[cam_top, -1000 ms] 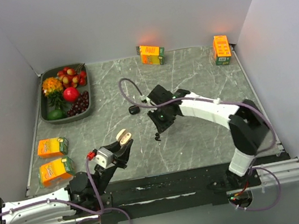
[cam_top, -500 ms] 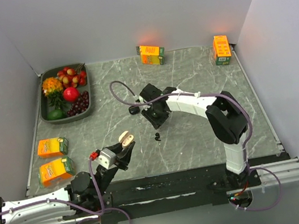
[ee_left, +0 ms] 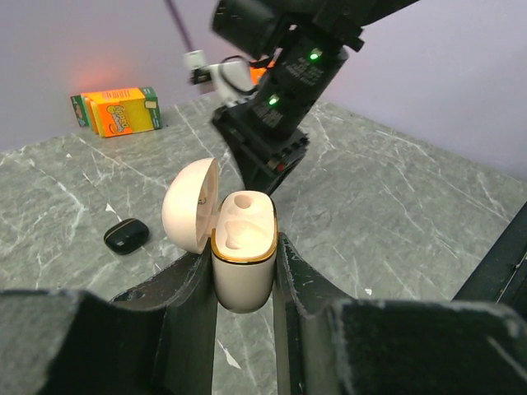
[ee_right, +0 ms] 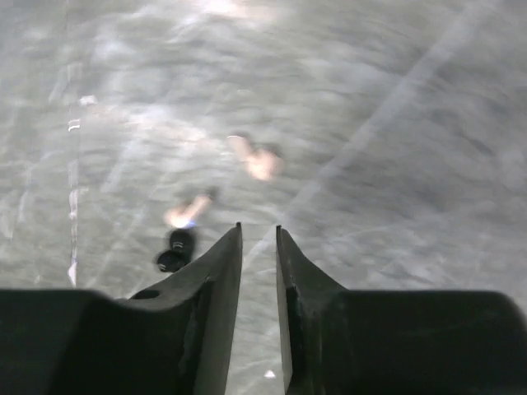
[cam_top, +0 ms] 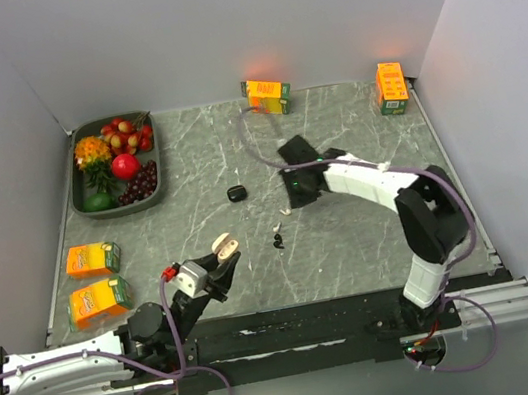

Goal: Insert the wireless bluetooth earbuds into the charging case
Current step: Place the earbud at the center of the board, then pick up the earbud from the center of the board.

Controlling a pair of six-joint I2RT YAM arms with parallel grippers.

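Observation:
My left gripper point(ee_left: 244, 249) is shut on the cream, gold-rimmed charging case point(ee_left: 242, 276), held upright above the table's near edge with its lid point(ee_left: 190, 206) swung open and both sockets bare. In the top view the case point(cam_top: 220, 246) is left of the earbuds. Two whitish earbuds point(ee_right: 259, 161) point(ee_right: 188, 215) and two black ones point(ee_right: 174, 252) lie on the marble, blurred, just ahead and left of my right gripper point(ee_right: 258, 232). Its jaws stand narrowly open with nothing between them. From above, the right gripper point(cam_top: 293, 200) hovers by a whitish earbud point(cam_top: 285, 211); the black earbuds lie nearer.
A small black case point(cam_top: 235, 193) lies left of the right gripper. A fruit tray point(cam_top: 156, 175) sits at the back left. Crayon boxes stand at the left edge point(cam_top: 92, 259) point(cam_top: 99, 301) and along the back point(cam_top: 267, 95) point(cam_top: 391, 87).
The right arm swung left toward the black case, then back right and farther away. Whitish earbuds now show on the table near it. The left gripper with the case barely moved.

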